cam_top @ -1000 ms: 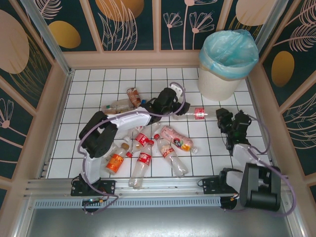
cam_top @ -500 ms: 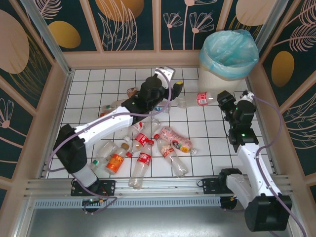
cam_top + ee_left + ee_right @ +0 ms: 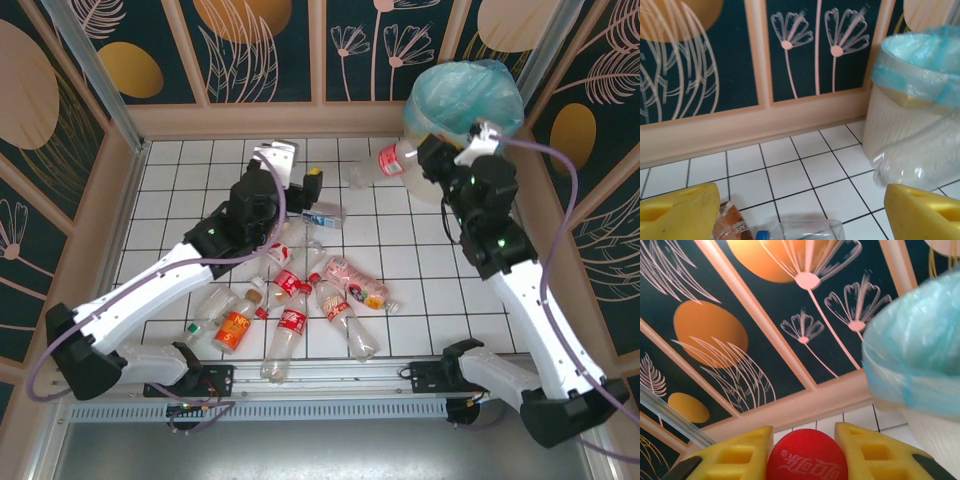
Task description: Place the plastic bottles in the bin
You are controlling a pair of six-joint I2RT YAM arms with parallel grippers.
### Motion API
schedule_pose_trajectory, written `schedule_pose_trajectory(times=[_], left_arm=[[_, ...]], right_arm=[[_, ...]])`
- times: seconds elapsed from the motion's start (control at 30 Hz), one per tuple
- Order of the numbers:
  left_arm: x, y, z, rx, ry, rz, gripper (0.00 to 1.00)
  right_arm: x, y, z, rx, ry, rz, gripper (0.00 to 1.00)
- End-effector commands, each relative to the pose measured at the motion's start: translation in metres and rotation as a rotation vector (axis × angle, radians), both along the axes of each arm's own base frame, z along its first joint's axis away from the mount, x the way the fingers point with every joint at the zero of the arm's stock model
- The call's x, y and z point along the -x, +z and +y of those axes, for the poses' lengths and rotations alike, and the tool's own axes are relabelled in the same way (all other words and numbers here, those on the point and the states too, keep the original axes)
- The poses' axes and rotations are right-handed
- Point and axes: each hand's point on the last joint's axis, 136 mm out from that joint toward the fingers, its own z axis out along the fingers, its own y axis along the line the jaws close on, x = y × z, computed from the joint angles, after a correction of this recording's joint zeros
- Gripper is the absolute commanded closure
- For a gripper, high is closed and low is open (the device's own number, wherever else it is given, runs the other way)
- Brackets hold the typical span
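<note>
My right gripper [image 3: 420, 160] is raised beside the bin [image 3: 462, 110], a cream bucket with a light blue bag. It is shut on the red cap [image 3: 807, 459] of a clear red-labelled bottle [image 3: 388, 160], which sticks out leftward just short of the rim. My left gripper [image 3: 303, 172] hangs open over the tiles with nothing between its yellow fingers [image 3: 680, 210]. Under it lie a blue-capped bottle [image 3: 800, 230] and a brown-labelled bottle [image 3: 727, 226]. Several more plastic bottles [image 3: 300, 300] lie in a heap near the front.
The bin [image 3: 910, 100] stands in the far right corner against the wooden wall [image 3: 270, 118]. An orange-labelled bottle [image 3: 237, 325] and a pink-labelled one [image 3: 355, 280] lie at the heap's edges. White tiles show between heap and bin.
The left gripper has opened and drawn back to the left, away from the red-labelled bottle. The right gripper has carried that bottle up and back, close to the bin's rim.
</note>
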Motion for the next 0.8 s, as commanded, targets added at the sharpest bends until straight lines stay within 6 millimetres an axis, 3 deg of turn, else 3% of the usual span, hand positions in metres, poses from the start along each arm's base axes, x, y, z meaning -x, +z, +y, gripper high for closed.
schedule_pose_trajectory(times=[0.0,0.23,0.47,0.63,0.77], left_arm=[[0.01,-0.009,0.026,0.027,0.076,0.049,0.12],[0.033,-0.017,0.028,0.108,-0.008,0.085,0.09],[0.037,-0.01,0.021,0.165,-0.05,0.088,0.06],[0.033,-0.022,0.009,0.166,-0.071,0.135,0.07],[0.03,-0.034,-0.008,0.146,-0.121,0.187,0.08]], right_arm=[[-0.01,0.041,0.006,0.129,-0.033,-0.052,1.0],[-0.054,0.119,0.021,0.281,-0.091,-0.098,1.0],[-0.083,0.178,-0.006,0.433,-0.348,-0.176,1.0],[-0.099,0.184,-0.033,0.531,-0.522,-0.21,1.0],[-0.118,0.173,-0.052,0.559,-0.559,-0.177,1.0]])
